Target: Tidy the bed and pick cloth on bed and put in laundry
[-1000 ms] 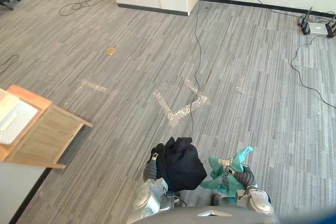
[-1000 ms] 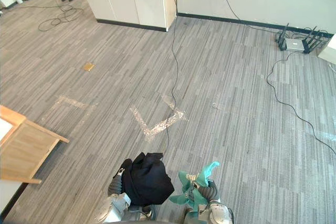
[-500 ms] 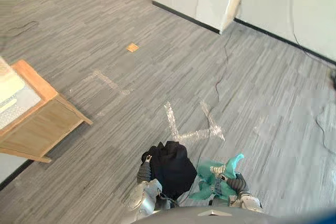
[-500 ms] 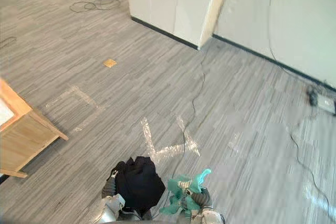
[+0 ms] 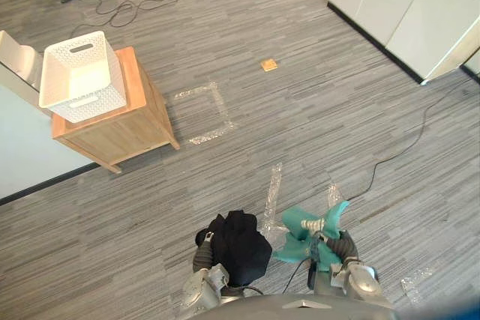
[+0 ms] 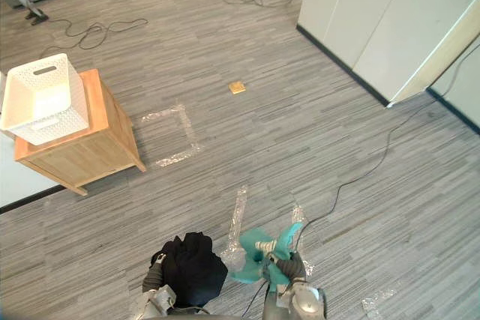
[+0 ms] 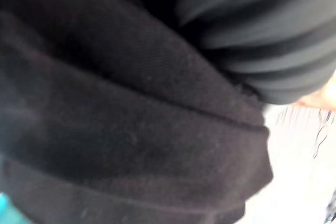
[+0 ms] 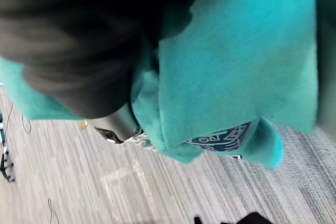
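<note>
A bunched black cloth [image 5: 241, 243] sits over my left hand [image 5: 201, 248] low in the eye views, close to my body. The black cloth [image 7: 131, 129] also covers the hand in the left wrist view. My right hand [image 5: 342, 248] holds a teal cloth [image 5: 309, 228] with a printed patch, and a finger [image 8: 113, 125] curls against the teal cloth [image 8: 236, 66] in the right wrist view. Both cloths hang above the grey carpet. A white perforated laundry basket [image 5: 79, 76] stands on a wooden cabinet [image 5: 120, 130] at the far left, well away from both hands.
Tape marks [image 5: 204, 115] lie on the carpet between me and the cabinet. A black cable [image 5: 397, 157] runs to the right, under white cupboards [image 5: 409, 13]. More cables [image 5: 120, 10] loop at the back. A white surface [image 5: 22, 148] borders the cabinet on the left.
The camera has swung left, so the cabinet with the white basket has come fully into view. Both cloths stay in my hands as before.
</note>
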Controlling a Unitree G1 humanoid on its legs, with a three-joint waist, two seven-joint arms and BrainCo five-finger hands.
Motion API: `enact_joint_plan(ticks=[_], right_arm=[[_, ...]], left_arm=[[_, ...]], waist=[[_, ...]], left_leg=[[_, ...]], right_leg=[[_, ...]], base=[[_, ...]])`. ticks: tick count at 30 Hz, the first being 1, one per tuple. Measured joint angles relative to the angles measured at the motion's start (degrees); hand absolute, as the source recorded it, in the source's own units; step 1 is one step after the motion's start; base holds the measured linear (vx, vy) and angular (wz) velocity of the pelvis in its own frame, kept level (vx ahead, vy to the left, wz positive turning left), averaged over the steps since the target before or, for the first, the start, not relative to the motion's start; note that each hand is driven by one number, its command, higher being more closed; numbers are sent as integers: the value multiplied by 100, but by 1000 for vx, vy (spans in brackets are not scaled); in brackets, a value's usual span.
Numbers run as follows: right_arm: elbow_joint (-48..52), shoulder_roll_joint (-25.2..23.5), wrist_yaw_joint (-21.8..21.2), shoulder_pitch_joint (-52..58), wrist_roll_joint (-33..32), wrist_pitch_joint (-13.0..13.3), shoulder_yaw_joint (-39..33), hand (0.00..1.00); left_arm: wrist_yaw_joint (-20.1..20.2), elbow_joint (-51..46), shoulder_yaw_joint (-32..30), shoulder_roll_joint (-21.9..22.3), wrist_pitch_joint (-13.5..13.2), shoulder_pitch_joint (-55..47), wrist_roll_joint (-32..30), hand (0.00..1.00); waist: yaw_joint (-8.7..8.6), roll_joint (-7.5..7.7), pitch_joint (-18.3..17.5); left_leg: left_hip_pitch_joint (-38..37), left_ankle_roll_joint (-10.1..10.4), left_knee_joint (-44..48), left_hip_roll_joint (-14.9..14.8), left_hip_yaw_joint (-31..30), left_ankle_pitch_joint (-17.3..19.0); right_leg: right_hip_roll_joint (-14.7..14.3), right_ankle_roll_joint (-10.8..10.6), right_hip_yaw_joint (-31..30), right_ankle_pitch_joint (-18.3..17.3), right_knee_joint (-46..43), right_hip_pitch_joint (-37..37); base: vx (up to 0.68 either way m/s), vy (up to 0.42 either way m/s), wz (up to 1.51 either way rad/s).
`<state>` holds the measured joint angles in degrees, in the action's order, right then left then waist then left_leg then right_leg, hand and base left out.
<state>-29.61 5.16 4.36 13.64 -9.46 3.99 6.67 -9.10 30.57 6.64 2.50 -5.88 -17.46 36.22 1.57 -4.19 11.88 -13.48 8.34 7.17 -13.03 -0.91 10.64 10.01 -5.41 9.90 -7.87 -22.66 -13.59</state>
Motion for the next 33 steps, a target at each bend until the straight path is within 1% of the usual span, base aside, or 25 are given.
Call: enact_joint_plan(ticks=[3, 4, 5, 6, 8, 9, 10, 11, 12, 13, 14, 16, 17, 18, 19, 20, 21, 23, 24, 26, 28, 29, 31, 32, 33], right_arm=[[-37, 23, -75, -34, 189, -11, 96, 100], [-86, 11, -106, -32, 190, -17, 102, 100], [-96, -7, -130, -25, 188, -24, 156, 100], [-68, 14, -146, 17, 188, -19, 278, 100], [-70, 40, -146, 59, 185, -20, 360, 100], [-67, 23, -146, 88, 180, -13, 474, 100], [-74, 83, -138, 72, 178, -15, 464, 100], [-74, 98, -134, 55, 178, -17, 441, 100], [-74, 102, -133, 22, 181, -26, 427, 100], [-74, 99, -131, 19, 178, -36, 428, 100], [-74, 81, -123, 13, 177, -58, 428, 100], [-79, 73, -113, 15, 177, -78, 430, 100], [-86, 62, -82, 30, 177, -81, 446, 100], [-83, 61, -64, 33, 177, -81, 445, 100], [-76, 66, -56, 41, 178, -81, 435, 100], [-125, 44, -2, -7, 178, -112, 397, 100], [-111, -33, 24, 17, 181, -125, 400, 100], [-120, -88, 38, 53, 183, -128, 440, 100], [-132, -80, 52, 55, 182, -132, 438, 100], [-190, -71, 79, 47, 182, -137, 436, 100], [-194, -81, 91, 39, 185, -170, 434, 100], [-243, -131, 85, 29, 188, -181, 444, 100], [-269, -123, 80, 29, 189, -173, 385, 100], [-300, -132, 80, 48, 190, -181, 327, 100], [-274, -132, 78, 124, 191, -179, 302, 100]], left_arm=[[22, 65, -63, 21, 1, 5, 1, 100], [35, 88, -98, 78, 1, 4, 4, 100], [37, 134, -114, 73, -2, 22, 23, 100], [41, 56, -103, 30, -3, 49, 30, 100], [48, 6, -100, 15, -51, 36, 35, 100], [50, 6, -67, -20, -62, 20, 35, 100], [58, -6, 64, -11, -57, 35, 32, 100], [64, -52, 158, -14, -57, 52, 33, 100], [130, -154, 242, -20, -58, 58, 40, 100], [154, -192, 241, -19, -58, 45, 72, 100], [163, -266, 236, -36, -57, 14, 145, 100], [166, -291, 238, -41, -57, 8, 157, 100], [165, -302, 238, -44, -56, 10, 240, 100], [165, -298, 240, -44, -55, 24, 282, 100], [165, -295, 247, -36, -53, 40, 302, 100], [147, -290, 280, -26, -20, 117, 316, 100], [157, -336, 280, -152, -34, 197, 316, 100], [148, -329, 274, -228, -64, 280, 310, 100], [134, -324, 289, -237, -45, 300, 308, 100], [118, -324, 295, -232, -31, 294, 308, 100], [112, -339, 295, -274, -2, 284, 308, 100], [98, -335, 294, -293, 32, 267, 305, 100], [23, -327, 391, -279, 54, 194, 303, 100], [-12, -401, 495, -350, 72, 130, 254, 100], [-13, -442, 622, -432, 77, 127, 234, 100]], waist=[[-11, -159, -154], [-23, -130, -160], [-35, -53, -137], [-53, -26, -129], [-9, -47, -109], [73, -22, -93], [95, -75, -86], [92, -94, -78], [110, -130, -52], [119, -145, -39], [126, -155, -10], [147, -196, 21], [150, -204, 33], [135, -224, 40], [123, -263, 55], [124, -244, 99], [160, -20, 121], [200, 198, 127], [197, 215, 137], [164, 202, 150], [193, 233, 154], [217, 304, 158], [160, 304, 107], [111, 454, 19], [101, 599, -71]], left_leg=[[270, 82, 377, -276, -22, -137], [518, -21, 798, -310, -103, -214], [839, -176, 1354, -309, -141, -389], [1209, -275, 2094, -405, -55, -760], [1460, -343, 2856, -698, 318, -1470], [1482, -277, 3243, -757, 353, -1670], [1691, -158, 3849, -619, 371, -1263], [1834, -150, 4141, -533, 378, -998], [2077, -145, 4545, -324, 520, -497], [2170, -153, 4656, -236, 611, -285], [2315, -152, 4708, -53, 761, 1], [2476, -166, 4472, 150, 930, 249], [2528, -218, 3754, 269, 1091, 288], [2532, -263, 3000, 296, 1207, 190], [2517, -338, 2284, 288, 1305, -46], [2349, -780, 1744, 363, 1535, -63], [2137, -822, 1319, 669, 1637, -182], [2046, -910, 970, 980, 1626, -270], [2057, -918, 1006, 1073, 1652, -269], [2040, -922, 1090, 1088, 1795, -267], [1825, -968, 1042, 1052, 1997, -232], [1624, -985, 836, 1050, 2092, -198], [1337, -1014, 398, 1077, 2123, -73], [1187, -1032, 110, 1215, 2096, -4], [1047, -1024, -86, 1367, 2052, -6]], right_leg=[[-195, 96, 246, -268, -81, 50], [-222, 88, 349, -317, 19, 120], [-230, 89, 415, -320, 156, 248], [-300, 122, 539, -298, 432, 517], [-507, 229, 520, -271, 775, 957], [-613, 380, 458, -276, 949, 1193], [-649, 533, 344, -331, 1027, 1296], [-657, 612, 306, -321, 1084, 1333], [-706, 725, 185, -293, 1218, 1433], [-721, 728, 160, -292, 1284, 1500], [-731, 741, 93, -310, 1364, 1649], [-711, 699, 24, -386, 1450, 1913], [-645, 569, 3, -501, 1436, 2079], [-624, 498, 7, -564, 1397, 2147], [-633, 395, 30, -631, 1350, 2181], [-599, 227, -13, -712, 1268, 2264], [-399, 214, -116, -658, 1405, 2301], [-238, 175, -126, -546, 1821, 2497], [-190, 174, -126, -368, 2071, 2643], [-163, 248, -125, -31, 2226, 2787], [-137, 171, -119, 131, 2136, 2927], [-134, 116, -134, 103, 1808, 2855], [-107, -158, -133, -108, 882, 2523], [63, -284, -137, -313, -119, 2076], [271, -355, -147, -288, -1198, 1600]], base=[[168, -261, 34], [78, -171, 27], [114, -224, 37], [133, -209, 31], [201, -231, -7], [215, -178, -49], [220, -132, -49], [198, -71, -45], [188, -44, -35], [193, -5, -41], [207, 35, -34], [236, 88, -28], [285, 167, -18], [296, 187, -11], [306, 217, 16], [351, 244, 30], [290, 201, 34], [300, 139, 32], [364, 122, 29], [233, 54, 18], [201, 10, 5], [153, -17, -6], [105, 13, 7], [172, 57, 33], [205, 58, 37]])
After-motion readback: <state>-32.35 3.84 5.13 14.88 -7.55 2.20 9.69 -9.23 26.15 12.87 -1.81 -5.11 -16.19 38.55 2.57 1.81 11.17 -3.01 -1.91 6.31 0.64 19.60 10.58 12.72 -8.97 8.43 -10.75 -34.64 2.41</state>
